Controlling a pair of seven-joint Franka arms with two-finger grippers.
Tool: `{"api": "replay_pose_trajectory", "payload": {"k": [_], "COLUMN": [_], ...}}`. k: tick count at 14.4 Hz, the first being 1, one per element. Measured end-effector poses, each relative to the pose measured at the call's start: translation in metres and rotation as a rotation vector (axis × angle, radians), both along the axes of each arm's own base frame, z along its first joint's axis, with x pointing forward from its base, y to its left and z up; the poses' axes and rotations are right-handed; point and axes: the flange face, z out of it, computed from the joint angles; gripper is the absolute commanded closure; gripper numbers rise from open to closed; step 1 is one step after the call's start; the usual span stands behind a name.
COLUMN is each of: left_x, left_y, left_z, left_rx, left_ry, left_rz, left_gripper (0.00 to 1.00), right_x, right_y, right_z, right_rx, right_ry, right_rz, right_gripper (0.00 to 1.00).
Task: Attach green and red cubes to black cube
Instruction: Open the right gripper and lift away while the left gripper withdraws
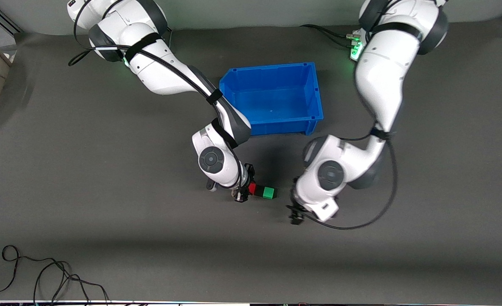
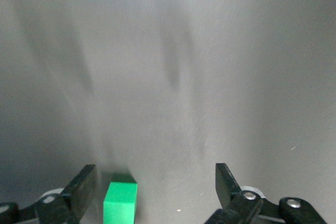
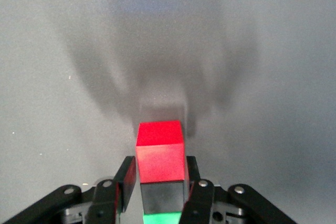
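Red cube (image 3: 159,153), black cube (image 3: 163,196), green cube (image 1: 269,193) joined; we see right gripper (image 3: 160,184) clamping them, left gripper (image 2: 156,187) spread empty.

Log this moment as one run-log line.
cubes: red cube, black cube, green cube joined in row | right gripper: around row | left gripper: open, clear of it

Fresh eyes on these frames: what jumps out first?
The blue bin in mid-table, then the red cube, black cube and green cube joined in a row nearer the front camera. The right gripper flanks the row's red end; the left gripper hangs open beside the green end.
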Motion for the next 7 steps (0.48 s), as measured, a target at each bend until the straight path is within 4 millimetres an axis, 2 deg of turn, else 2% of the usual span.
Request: {"api": "replay_pose_trajectory", "payload": {"k": [3,4,7], "left_x": [0.012,0.018,0.031], "left_y": [0.04,0.064,0.163], "left_z": [0.033,0.042,0.074], "left_rx": [0.024,0.035,0.051], "left_ry": [0.007,0.019,0.066], "left_rz": [-0.052,-0.092,-0.315], "left_gripper": [0.0,0.0,0.0], "right_x": [0.003,0.004,0.012], "right_y": [0.0,0.0,-0.002], "right_z": [0.005,0.006,0.024], "right_rx": [0.005,0.006,0.02], "right_ry": [-0.01,-0.013,-0.044], "right_rz": [0.0,0.0,0.016], "right_gripper": [0.53,0.53,0.53]}}
